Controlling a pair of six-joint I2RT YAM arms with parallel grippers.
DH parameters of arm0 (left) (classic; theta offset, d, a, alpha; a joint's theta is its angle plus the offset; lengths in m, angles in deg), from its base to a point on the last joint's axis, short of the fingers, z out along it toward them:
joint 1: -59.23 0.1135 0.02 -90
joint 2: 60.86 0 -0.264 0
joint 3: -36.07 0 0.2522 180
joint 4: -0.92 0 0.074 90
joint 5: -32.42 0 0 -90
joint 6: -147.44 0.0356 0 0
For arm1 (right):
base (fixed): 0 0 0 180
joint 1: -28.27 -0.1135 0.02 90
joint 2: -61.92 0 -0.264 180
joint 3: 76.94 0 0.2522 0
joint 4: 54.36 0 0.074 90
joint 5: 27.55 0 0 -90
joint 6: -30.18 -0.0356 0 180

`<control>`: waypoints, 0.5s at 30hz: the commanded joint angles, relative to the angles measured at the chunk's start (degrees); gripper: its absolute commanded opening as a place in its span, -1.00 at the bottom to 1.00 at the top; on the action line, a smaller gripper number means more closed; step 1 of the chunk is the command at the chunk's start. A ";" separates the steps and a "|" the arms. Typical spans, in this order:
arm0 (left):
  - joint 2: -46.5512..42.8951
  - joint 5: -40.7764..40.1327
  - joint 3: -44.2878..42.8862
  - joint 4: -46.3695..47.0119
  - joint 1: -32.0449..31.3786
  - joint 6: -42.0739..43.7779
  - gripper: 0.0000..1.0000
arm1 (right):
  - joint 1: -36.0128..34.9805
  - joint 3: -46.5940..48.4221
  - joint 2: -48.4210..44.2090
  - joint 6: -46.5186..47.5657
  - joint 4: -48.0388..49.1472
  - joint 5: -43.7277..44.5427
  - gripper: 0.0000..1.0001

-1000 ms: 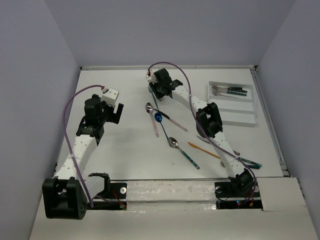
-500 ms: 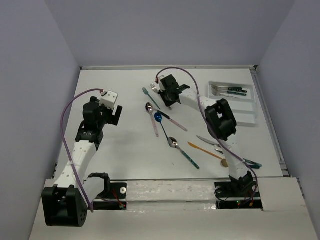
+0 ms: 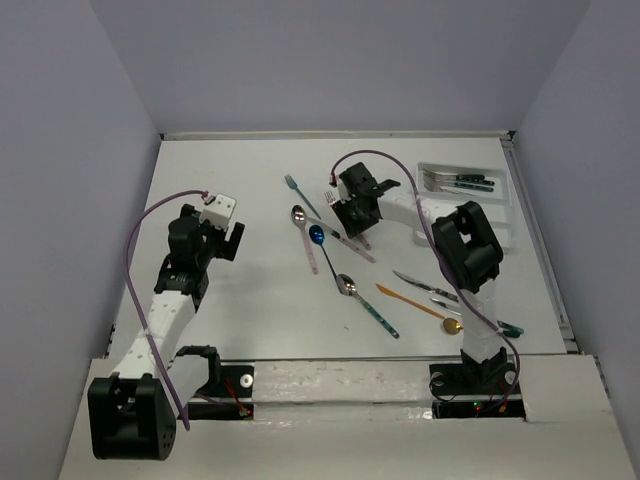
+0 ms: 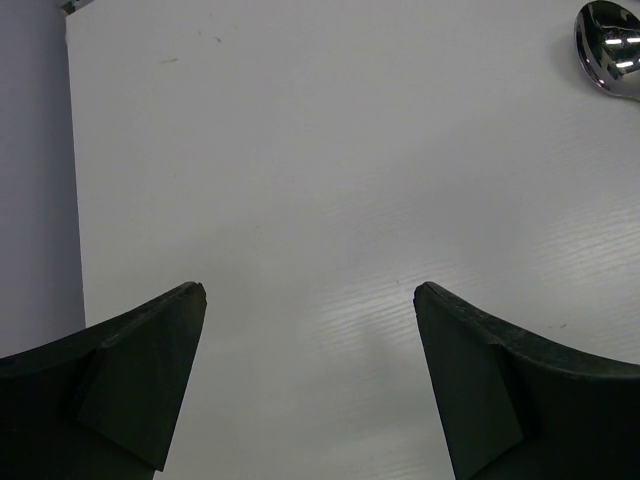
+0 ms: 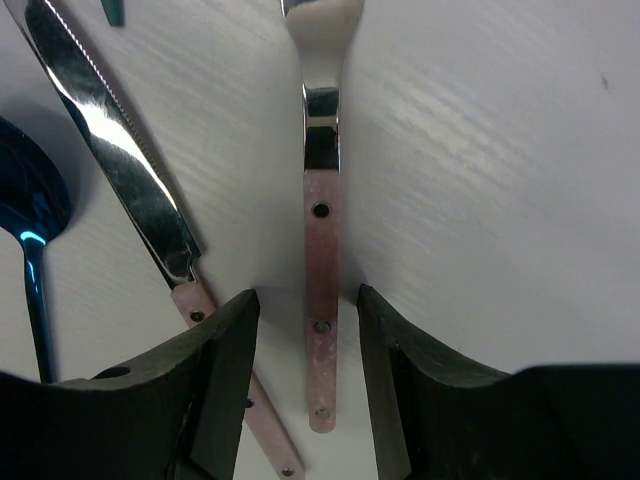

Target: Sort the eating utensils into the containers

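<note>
Desk (image 3: 230,300): white, carrying all of this.
Tray (image 3: 470,218): white, at 2 o'clock on the desk. Dark-handled forks (image 3: 455,182) lie in its far compartment.
My right jaws: spread, just past desk centre toward 1 o'clock. They straddle the pink fork's handle with a gap on either side and pinch nothing.
My left jaws: spread wide over bare desk at 9 o'clock. A spoon bowl (image 4: 610,45) shows at 1 o'clock in my left wrist view.
Pink fork (image 5: 321,260): flat on the desk, head toward 12 o'clock in my right wrist view, handle end between my right jaws.
Pink knife (image 5: 130,190): just beside the fork at 9 o'clock, blade slanting toward 11.
Blue spoon (image 5: 30,220): beyond that knife, at 9 o'clock.
Teal fork (image 3: 298,192): at 10 o'clock from my right jaws, apart from them.
Pink spoon (image 3: 303,232), teal spoon (image 3: 365,302): loose near desk centre, toward 6 o'clock.
Orange-handled gold spoon (image 3: 452,325): loose at 5 o'clock on the desk.
</note>
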 commanded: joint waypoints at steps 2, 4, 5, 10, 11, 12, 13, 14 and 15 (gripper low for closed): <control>-3.63 -1.11 2.03 4.56 0.83 1.07 0.98 | 0.56 6.07 6.52 -0.31 -1.09 0.21 -0.01; -4.25 -0.75 2.29 4.73 1.01 1.15 0.98 | 0.56 7.66 7.67 0.04 -1.44 1.44 -0.07; -4.34 -0.75 2.29 4.73 1.01 1.15 0.98 | 0.56 8.45 8.11 0.22 -1.71 2.06 -0.08; -4.78 -1.10 2.64 5.26 1.27 1.33 0.98 | 0.56 10.91 10.14 1.62 -2.41 2.86 -0.75; -4.69 -1.10 2.99 5.35 1.45 1.33 0.98 | 0.56 11.26 10.23 2.32 -2.50 2.77 -0.90; -4.60 -1.02 3.08 5.61 1.53 1.33 0.98 | 0.56 12.40 9.70 4.59 -2.41 2.85 -1.00; -4.52 -0.84 3.17 5.70 1.54 1.33 0.98 | 0.56 13.02 9.00 5.74 -2.24 3.38 -1.00; -4.34 -0.49 3.52 5.79 1.62 1.33 0.98 | 0.56 13.64 8.13 6.89 -1.80 3.90 -1.00; -4.17 -0.40 3.79 6.31 1.62 1.33 0.98 | 0.56 13.99 6.81 9.07 -0.40 4.78 -1.00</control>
